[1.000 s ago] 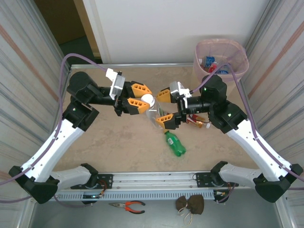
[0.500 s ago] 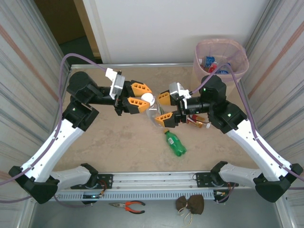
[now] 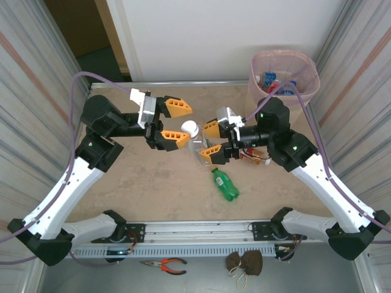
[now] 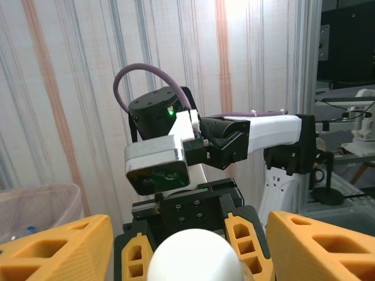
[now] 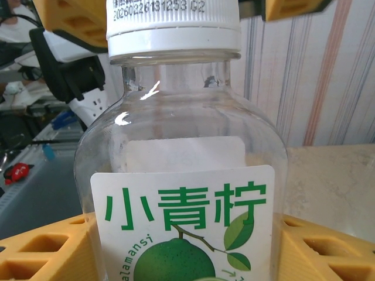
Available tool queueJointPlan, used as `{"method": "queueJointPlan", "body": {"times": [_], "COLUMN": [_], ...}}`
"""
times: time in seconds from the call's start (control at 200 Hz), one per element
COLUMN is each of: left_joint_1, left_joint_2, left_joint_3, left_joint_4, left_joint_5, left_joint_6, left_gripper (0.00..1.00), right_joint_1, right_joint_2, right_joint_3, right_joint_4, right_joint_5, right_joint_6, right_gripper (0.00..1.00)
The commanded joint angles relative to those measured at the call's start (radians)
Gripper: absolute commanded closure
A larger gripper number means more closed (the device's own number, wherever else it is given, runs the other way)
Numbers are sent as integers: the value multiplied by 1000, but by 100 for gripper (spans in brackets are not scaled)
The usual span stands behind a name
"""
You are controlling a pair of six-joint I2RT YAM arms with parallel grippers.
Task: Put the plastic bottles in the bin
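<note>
My right gripper [image 3: 211,140] clamps the clear bottle [image 5: 187,193] across its body, well left of the bin [image 3: 285,53] and nearer the arm bases. My left gripper [image 3: 181,122] stands wide, its fingers flanking the white cap [image 4: 193,257] without touching it. If I swing toward the bin now, the cap could clip a left finger and twist the bottle loose (smooth plastic, one grip only). Its long axis runs slantwise, cap pointing away from the bin at the left gripper. How steeply it tilts I cannot tell.
</note>
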Motion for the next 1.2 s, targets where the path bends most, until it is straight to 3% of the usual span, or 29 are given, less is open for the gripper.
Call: {"method": "queueJointPlan", "body": {"times": [0.0, 0.261, 0.561, 0.757, 0.877, 0.992, 1.197], "left_joint_1": [-2, 1, 6, 6, 6, 11, 26], "left_joint_2": [-49, -96, -106, -100, -98, -98, -98], "left_joint_3": [-18, -70, -109, -128, -135, -154, -195], "left_joint_4": [-13, -29, -25, -12, -45, -60, -28], "left_joint_5": [-49, -129, -192, -212, -295, -363, -384], "left_joint_6": [36, 45, 25, 7, 6, 0, -43], "left_gripper": [29, 27, 27, 27, 28, 28, 28], "right_joint_1": [-26, -164, -428, -585, -656, -710, -748], "right_joint_2": [-28, -32, 41, 162, 254, 346, 536], "right_joint_3": [43, 83, 211, 353, 459, 535, 724], "right_joint_4": [-18, -37, -88, -182, -244, -275, -415], "right_joint_5": [29, 95, 274, 363, 406, 416, 486], "right_joint_6": [-10, 62, 242, 313, 332, 312, 197], "right_gripper": [39, 41, 45, 47, 49, 49, 48]}}
